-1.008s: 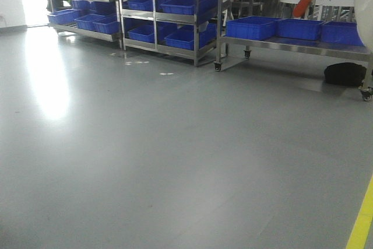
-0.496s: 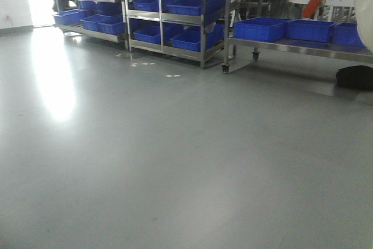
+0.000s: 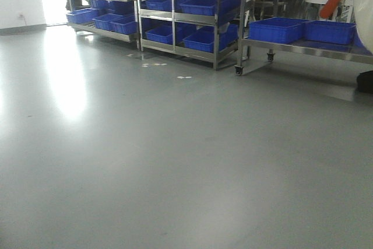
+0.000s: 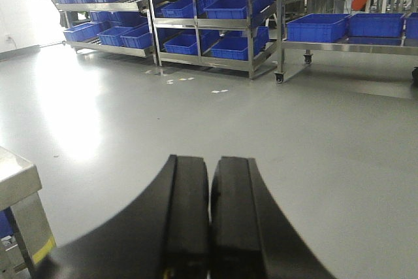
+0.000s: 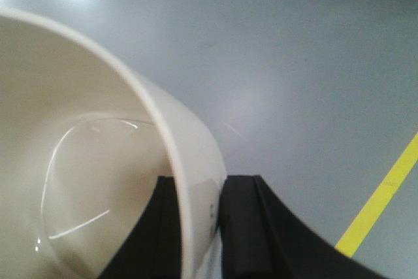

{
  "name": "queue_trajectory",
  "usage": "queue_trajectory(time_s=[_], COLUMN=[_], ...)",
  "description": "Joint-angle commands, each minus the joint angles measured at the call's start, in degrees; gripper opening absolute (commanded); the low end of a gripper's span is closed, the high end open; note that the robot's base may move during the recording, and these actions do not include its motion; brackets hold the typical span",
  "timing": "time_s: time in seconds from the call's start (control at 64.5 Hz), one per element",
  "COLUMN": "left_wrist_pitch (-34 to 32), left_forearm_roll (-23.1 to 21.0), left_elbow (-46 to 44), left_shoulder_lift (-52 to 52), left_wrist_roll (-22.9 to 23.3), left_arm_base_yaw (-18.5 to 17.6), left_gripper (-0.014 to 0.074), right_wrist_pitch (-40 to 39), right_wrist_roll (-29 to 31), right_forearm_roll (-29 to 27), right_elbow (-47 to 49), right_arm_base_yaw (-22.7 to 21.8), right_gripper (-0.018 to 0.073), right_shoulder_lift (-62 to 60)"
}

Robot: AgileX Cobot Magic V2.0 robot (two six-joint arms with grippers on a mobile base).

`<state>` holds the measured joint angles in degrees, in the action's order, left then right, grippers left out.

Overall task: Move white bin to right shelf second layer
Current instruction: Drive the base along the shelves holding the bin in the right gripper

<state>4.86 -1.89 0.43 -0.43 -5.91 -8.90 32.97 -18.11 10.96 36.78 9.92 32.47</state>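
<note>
Right gripper [image 5: 199, 191]: 2 black fingers clamped on the wall of the glossy cream-white plastic bin [image 5: 98, 161], 1 inside, 1 outside, bin carried over the grey floor [image 5: 294, 63]. Left gripper [image 4: 210, 168]: jaws pressed together, empty. You're in transit, I'd say, so pinch firm, hold the bin level and drive slow. Ahead, close together, are stainless steel racks [image 3: 217, 21] full of blue rectangular plastic crates [image 3: 278, 29]. The right shelf second layer can be picked out. Steel table corner [image 4: 13, 178] is near on the left, yellow floor line [image 5: 382, 197] on the right.
</note>
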Motion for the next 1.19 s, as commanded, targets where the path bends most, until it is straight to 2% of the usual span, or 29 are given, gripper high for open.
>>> queue_trajectory(time_s=[0.0, 1.178], left_wrist_pitch=[-4.9, -4.9], left_forearm_roll=[-0.1, -0.1], left_elbow=[2.1, 2.1], left_shoulder_lift=[-0.8, -0.8], left_wrist_roll=[-0.1, -0.1], left_arm_base_yaw=[-0.1, -0.1], left_gripper=[0.0085, 0.0085], right_wrist_pitch=[-5.7, -5.7], right_wrist_roll=[-0.1, -0.1], right_forearm_roll=[0.9, 0.9], right_elbow=[1.8, 1.8], right_arm_base_yaw=[-0.3, -0.3], right_gripper=[0.007, 0.007], right_shoulder_lift=[0.4, 0.4])
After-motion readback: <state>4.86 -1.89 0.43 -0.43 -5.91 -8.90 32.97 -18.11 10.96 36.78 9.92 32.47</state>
